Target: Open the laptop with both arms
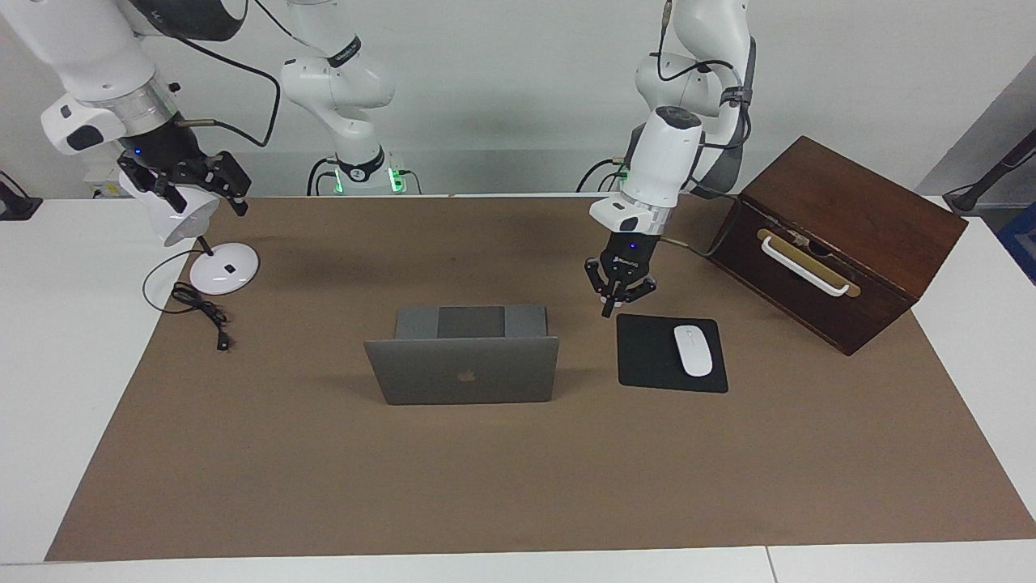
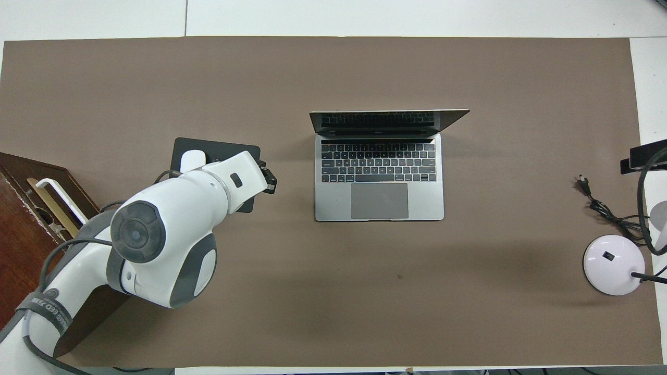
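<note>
The silver-grey laptop [image 1: 465,368] stands open in the middle of the brown mat, its lid upright with the apple logo facing away from the robots. Its keyboard and trackpad show in the overhead view [image 2: 379,200]. My left gripper [image 1: 609,308] hangs low, fingers shut and empty, between the laptop and the black mouse pad [image 1: 647,356], at the pad's edge nearer the robots; it touches neither. It also shows in the overhead view [image 2: 268,179]. My right gripper [image 1: 202,182] is raised and open over the white lamp at the right arm's end, away from the laptop.
A white mouse [image 1: 693,350] lies on the mouse pad. A dark wooden box [image 1: 850,210] with a white handle stands at the left arm's end. A white desk lamp [image 1: 224,269] with a black cable [image 1: 202,312] stands at the right arm's end.
</note>
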`<state>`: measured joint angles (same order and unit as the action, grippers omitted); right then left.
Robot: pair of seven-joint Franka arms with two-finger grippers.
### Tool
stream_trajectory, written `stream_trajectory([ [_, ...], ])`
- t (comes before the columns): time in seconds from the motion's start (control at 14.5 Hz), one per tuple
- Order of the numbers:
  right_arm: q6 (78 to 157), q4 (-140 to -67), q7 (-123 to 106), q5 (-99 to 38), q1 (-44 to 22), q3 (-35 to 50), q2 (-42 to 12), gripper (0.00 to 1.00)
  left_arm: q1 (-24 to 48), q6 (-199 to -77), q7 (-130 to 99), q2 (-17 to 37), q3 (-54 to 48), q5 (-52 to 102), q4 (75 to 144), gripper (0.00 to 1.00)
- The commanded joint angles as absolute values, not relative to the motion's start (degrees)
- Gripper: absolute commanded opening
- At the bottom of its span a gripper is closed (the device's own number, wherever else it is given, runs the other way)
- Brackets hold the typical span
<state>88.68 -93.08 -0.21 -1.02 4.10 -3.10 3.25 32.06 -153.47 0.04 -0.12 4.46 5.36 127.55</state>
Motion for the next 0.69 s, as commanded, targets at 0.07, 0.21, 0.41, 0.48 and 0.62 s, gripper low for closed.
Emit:
stream_trajectory([
  [0.07,91.14,-96.5,-0.88,-0.35,4.74,-2.99,5.01,1.0,28.49,-146.36,3.24,-2.72,3.96,5.89,125.6,0.0],
  [0.21,91.05,-96.68,-0.88,-0.35,4.75,-2.99,5.27,1.0,25.51,-138.91,7.1,-4.56,4.04,5.89,123.15,0.0],
  [0.41,91.14,-96.77,-0.97,-0.35,4.92,-2.99,5.27,1.0,20.67,-126.24,12.29,-6.23,4.04,5.89,117.35,0.0],
  [0.48,91.14,-96.77,-1.05,-0.44,4.92,-2.99,5.27,1.0,19.0,-123.25,13.0,-6.85,4.04,5.89,116.2,0.0],
  [0.62,91.14,-96.77,-0.97,-0.44,4.92,-2.9,5.27,1.0,16.89,-119.64,14.15,-7.82,4.13,5.89,114.62,0.0],
])
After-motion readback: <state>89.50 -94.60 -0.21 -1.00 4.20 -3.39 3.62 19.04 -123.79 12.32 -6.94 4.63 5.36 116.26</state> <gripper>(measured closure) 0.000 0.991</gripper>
